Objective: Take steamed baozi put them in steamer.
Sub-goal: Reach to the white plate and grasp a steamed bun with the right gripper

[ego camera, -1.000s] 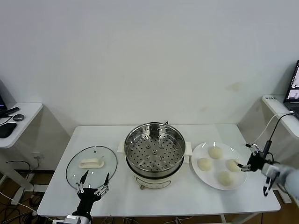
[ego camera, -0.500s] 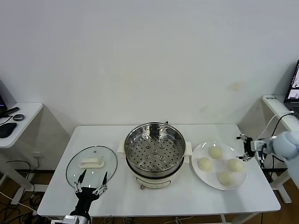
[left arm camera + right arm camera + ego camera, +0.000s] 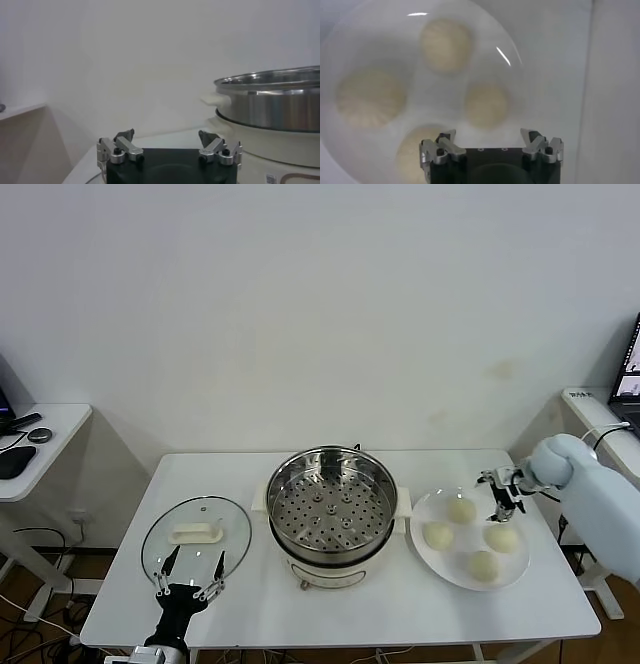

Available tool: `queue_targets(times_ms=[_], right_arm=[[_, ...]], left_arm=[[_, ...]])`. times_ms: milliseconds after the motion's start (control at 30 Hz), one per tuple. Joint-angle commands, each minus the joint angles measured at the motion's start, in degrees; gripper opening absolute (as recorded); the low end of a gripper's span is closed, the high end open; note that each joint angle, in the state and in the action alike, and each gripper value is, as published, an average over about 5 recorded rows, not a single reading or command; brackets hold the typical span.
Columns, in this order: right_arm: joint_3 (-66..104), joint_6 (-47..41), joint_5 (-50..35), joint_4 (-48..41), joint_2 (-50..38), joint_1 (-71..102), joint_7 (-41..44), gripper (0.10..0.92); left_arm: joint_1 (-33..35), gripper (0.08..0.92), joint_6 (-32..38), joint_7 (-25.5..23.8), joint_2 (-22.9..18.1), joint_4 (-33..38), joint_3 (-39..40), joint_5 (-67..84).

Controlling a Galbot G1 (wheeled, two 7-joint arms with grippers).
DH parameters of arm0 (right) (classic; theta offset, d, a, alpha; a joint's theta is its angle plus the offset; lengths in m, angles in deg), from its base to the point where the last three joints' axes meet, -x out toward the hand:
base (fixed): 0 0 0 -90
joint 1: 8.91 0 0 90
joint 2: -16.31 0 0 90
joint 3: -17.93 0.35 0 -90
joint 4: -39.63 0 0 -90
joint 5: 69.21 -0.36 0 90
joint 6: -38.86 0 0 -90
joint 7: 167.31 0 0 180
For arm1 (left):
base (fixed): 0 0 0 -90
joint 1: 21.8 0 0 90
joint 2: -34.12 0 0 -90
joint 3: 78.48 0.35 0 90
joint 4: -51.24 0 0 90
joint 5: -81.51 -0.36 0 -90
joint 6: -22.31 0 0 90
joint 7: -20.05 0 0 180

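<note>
Four buns: steamed baozi [image 3: 461, 510] sit on a flat white plate [image 3: 431, 557] at the robot's right end of the white surface [image 3: 400, 609]; none is in the pot.
Bun layout: one at the far side of the plate, one toward the steamer, one on the outer side, one nearest the robot; all apart from each other.
Steamer: steamer [image 3: 331, 513] stands mid-surface, shiny steel bowl with a perforated tray showing inside, on a white base with side handles; just beside the plate, not touching it as far as I can tell.
Lid: round glass lid [image 3: 196, 542] with a white handle lies flat to the robot's left of the steamer.
Right tool: right tool [image 3: 504, 490] hangs above the plate's far outer edge, fingers spread wide, nothing between them; wrist view looks straight down on all four buns.
Left tool: left tool [image 3: 187, 571] hangs above the near edge of the lid, fingers wide apart, empty.
</note>
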Motion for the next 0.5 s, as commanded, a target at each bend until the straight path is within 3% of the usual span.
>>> queue_targets(times_ms=[33,500], right_arm=[[-5.66,-0.39,0.88,-8.17,5.61,-5.03,1.59,0.823],[-5.19,-1.61,1.93,-10.95,8.89,-4.05,0.75,0.823]], left_arm=[[0.07,0.823,0.29,-0.08,0.19,0.22,-0.49,-0.28],[0.24,0.823,0.74,-0.22,0.27,-0.02,-0.93,-0.35]])
